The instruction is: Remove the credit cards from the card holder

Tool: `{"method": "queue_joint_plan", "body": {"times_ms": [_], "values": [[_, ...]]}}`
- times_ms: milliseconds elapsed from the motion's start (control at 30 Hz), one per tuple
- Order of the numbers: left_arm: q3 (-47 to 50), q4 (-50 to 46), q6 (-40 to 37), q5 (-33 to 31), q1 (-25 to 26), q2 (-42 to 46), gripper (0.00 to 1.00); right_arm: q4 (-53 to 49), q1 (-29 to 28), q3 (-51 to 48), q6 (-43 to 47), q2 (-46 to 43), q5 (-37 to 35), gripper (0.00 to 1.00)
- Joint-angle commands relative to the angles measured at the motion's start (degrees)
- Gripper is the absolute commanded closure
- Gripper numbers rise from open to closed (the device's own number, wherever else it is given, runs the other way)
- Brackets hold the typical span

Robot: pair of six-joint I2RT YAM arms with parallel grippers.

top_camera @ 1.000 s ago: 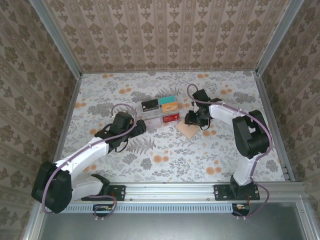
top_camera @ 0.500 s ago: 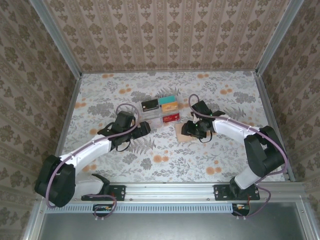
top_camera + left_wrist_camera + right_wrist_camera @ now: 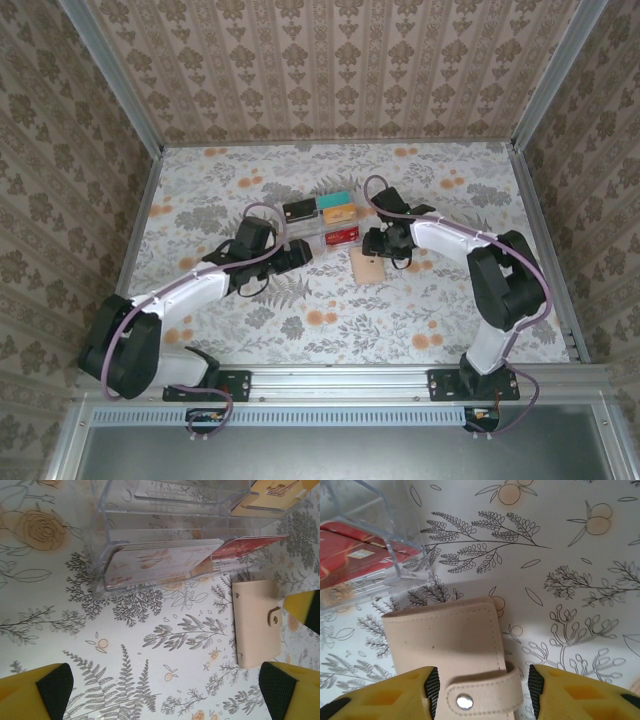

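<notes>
The card holder (image 3: 368,266) lies shut and flat on the floral table, a beige wallet with its snap strap fastened (image 3: 445,635) (image 3: 257,622). My right gripper (image 3: 375,243) (image 3: 482,685) hangs over its strap end, open, one pad on each side of the strap; the left pad is close against the strap's tip and the right pad stands clear. My left gripper (image 3: 298,256) (image 3: 167,687) is wide open over bare table, left of the holder. Credit cards sit in the clear tray: black (image 3: 300,210), teal (image 3: 338,198), orange (image 3: 340,213), red (image 3: 343,235) (image 3: 350,555) (image 3: 250,545).
The clear plastic compartment tray (image 3: 320,222) (image 3: 100,545) (image 3: 395,535) stands just behind both grippers, close to the holder's far left corner. Patterned walls and metal rails (image 3: 545,240) enclose the table. Open floral surface spreads toward the near edge.
The left gripper has slid right, toward the tray and holder. The right gripper has shifted left over the holder's strap end and its jaws have widened a little.
</notes>
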State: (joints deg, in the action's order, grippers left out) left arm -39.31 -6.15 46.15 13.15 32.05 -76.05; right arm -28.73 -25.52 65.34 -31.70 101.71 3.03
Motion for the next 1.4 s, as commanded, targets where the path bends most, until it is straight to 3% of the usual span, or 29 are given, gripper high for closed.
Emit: {"method": "queue_joint_plan", "body": {"times_ms": [0,500,800,1100,1367], "values": [[-1.47,2.24,1.99,2.71,0.02,-0.93,0.02,-0.82,-1.08,1.19,1.46,2.66,2.04,0.49],[3.42,3.13,6.17,9.62,3.00,-1.73,0.24,5.12,-13.60,2.25,-5.35,5.22,10.25,0.56],[5.07,5.86,12.91,8.46,7.56,-4.53,0.37,4.86,-13.33,-1.71,-5.61,-0.31,9.34,0.54],[5.24,4.58,14.32,9.26,7.59,-5.83,0.53,4.96,-13.37,-5.78,-6.41,-2.29,12.36,0.65],[4.44,4.42,14.15,9.39,7.06,-8.66,0.55,5.17,-13.37,-4.53,-5.43,1.24,12.80,0.69]]}}
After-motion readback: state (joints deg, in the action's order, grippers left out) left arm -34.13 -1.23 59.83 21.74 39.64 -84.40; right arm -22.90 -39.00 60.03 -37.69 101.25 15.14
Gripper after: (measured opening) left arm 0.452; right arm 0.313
